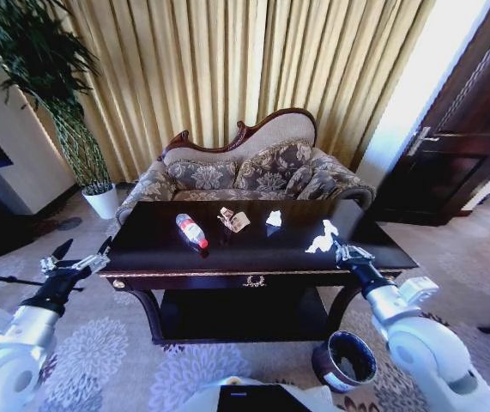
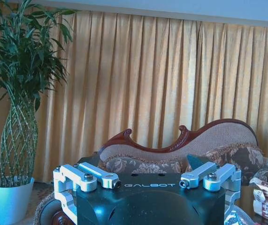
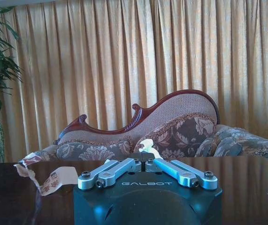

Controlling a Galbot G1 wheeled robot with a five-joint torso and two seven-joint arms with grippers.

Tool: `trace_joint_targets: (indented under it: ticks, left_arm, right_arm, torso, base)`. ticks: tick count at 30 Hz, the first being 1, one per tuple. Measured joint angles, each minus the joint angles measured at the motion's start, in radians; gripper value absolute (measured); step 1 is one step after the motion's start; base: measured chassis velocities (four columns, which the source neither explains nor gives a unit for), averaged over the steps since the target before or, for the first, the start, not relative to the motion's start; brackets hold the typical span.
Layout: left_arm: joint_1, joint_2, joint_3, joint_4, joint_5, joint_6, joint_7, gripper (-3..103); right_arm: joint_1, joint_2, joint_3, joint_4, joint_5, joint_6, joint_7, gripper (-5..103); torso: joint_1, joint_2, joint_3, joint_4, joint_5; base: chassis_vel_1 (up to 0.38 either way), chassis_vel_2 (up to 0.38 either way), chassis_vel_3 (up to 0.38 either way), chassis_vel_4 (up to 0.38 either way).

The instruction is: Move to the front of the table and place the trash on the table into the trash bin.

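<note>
- nearest you, the trash bin [image 1: 344, 360] stands on the carpet by the table [image 1: 253, 257]'s front right leg.
- your right gripper [image 1: 323, 239] hangs above the table's right front, fingers nearly closed, holding a white paper piece.
- your left gripper [image 1: 77, 257] waits off the left edge, spread wide.
- farther back lie the bottle [image 1: 191, 230], wrapper [image 1: 234, 220] and another white paper piece [image 1: 274, 219].

The counter [image 1: 330, 249] was dark, glossy brown with a small gold emblem [image 1: 254, 281] on its front edge. The bottle [image 1: 191, 230] was clear with a red cap and red-white label, the wrapper [image 1: 234, 220] tan and white, the paper piece [image 1: 274, 219] white. The trash bin [image 1: 344, 361] was dark with a pale rim, on a grey floral carpet [image 1: 107, 352].
</note>
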State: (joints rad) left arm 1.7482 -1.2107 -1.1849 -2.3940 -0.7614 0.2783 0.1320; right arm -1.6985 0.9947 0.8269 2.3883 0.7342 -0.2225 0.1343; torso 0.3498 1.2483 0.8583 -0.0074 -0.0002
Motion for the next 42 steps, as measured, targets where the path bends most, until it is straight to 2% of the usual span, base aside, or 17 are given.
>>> trace_joint_targets:
  ticks: [7, 10, 14, 20, 25, 29, 34, 37, 38, 42]
  left_arm:
    - [0.002, -0.002, 0.001, -0.005, 0.003, 0.008, 0.000, 100]
    - [0.002, 0.002, -0.005, -0.011, 0.009, 0.032, -0.002, 100]
    - [-0.002, 0.003, -0.007, -0.014, 0.079, 0.046, -0.002, 100]
    - [-0.002, 0.000, -0.007, -0.019, 0.118, 0.050, -0.002, 100]
    - [-0.001, 0.000, -0.008, -0.020, 0.114, 0.050, -0.003, 100]
    - [0.000, -0.003, -0.008, -0.020, 0.103, 0.050, -0.003, 100]
    - [0.000, -0.004, -0.008, -0.022, 0.090, 0.048, -0.003, 100]
    - [-0.001, -0.001, -0.014, -0.024, 0.083, 0.046, -0.003, 100]
    - [-0.001, -0.001, -0.014, -0.024, 0.083, 0.046, -0.003, 100]
    - [0.002, -0.003, -0.020, -0.025, 0.079, 0.041, -0.004, 100]
  right_arm:
    - [-0.003, 0.005, -0.001, 0.004, -0.001, -0.001, 0.000, 0]
    - [-0.004, 0.009, -0.001, 0.005, -0.003, -0.001, 0.000, 0]
    - [-0.008, 0.015, -0.001, 0.005, -0.010, -0.001, -0.001, 0]
    - [-0.013, 0.019, 0.000, 0.003, -0.013, -0.002, -0.003, 0]
    - [-0.013, 0.023, -0.005, -0.001, -0.016, 0.011, -0.011, 0]
    - [-0.014, 0.040, -0.006, -0.037, -0.057, 0.033, -0.027, 0]
    - [-0.009, 0.054, -0.017, -0.151, -0.076, 0.040, -0.039, 0]
    - [0.029, 0.057, -0.035, -0.310, -0.093, 0.039, -0.040, 0]
    - [0.029, 0.057, -0.035, -0.310, -0.093, 0.039, -0.040, 0]
    - [0.109, 0.054, -0.065, -0.566, -0.109, 0.042, -0.044, 0]
  torso:
    - [0.000, 0.000, 0.000, 0.0000, 0.0000]
    - [0.000, 0.000, 0.000, -0.0001, 0.0000]
    - [0.000, 0.000, 0.000, -0.0001, 0.0000]
    - [0.000, 0.000, 0.000, -0.0001, 0.0000]
    - [0.000, 0.000, 0.000, 0.0000, 0.0000]
    - [-0.001, 0.000, 0.000, 0.0000, 0.0001]
    - [0.000, 0.000, 0.000, -0.0001, 0.0000]
    - [0.000, 0.000, 0.000, 0.0000, 0.0002]
    - [0.000, 0.000, 0.000, 0.0000, 0.0002]
    - [0.000, 0.000, 0.000, -0.0001, 0.0003]
  base:
    - [0.111, -0.111, -0.121, 0.108]
    - [0.151, -0.140, -0.147, 0.131]
    - [0.154, -0.148, -0.148, 0.134]
    - [0.124, -0.128, -0.135, 0.121]
    - [0.119, -0.116, -0.115, 0.115]
    - [0.066, -0.064, -0.071, 0.069]
    - [0.000, 0.000, 0.000, 0.000]
    - [0.000, 0.000, 0.000, 0.000]
    - [0.000, 0.000, 0.000, 0.000]
    - [0.000, 0.000, 0.000, 0.000]
